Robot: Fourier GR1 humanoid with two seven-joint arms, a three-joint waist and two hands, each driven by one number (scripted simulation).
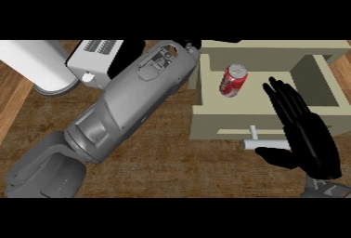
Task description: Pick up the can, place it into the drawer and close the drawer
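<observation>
A red can (233,80) with a silver top stands upright inside the open beige drawer (226,123), near the drawer's left wall. My right hand (312,139) is open with straight fingers pointing up, over the drawer's right part and front wall; it is apart from the can, to its right. Its palm covers the right end of the white drawer handle (255,144). My left forearm (130,102) runs from the lower left up to the drawer's back left corner. Only a black sliver of the left hand (192,45) shows at the top edge.
A white appliance with slots (93,58) stands at the back, left of my left forearm. A tall white cylinder (41,65) stands at the far left. The counter top (171,162) is brown wood grain in front of the drawer.
</observation>
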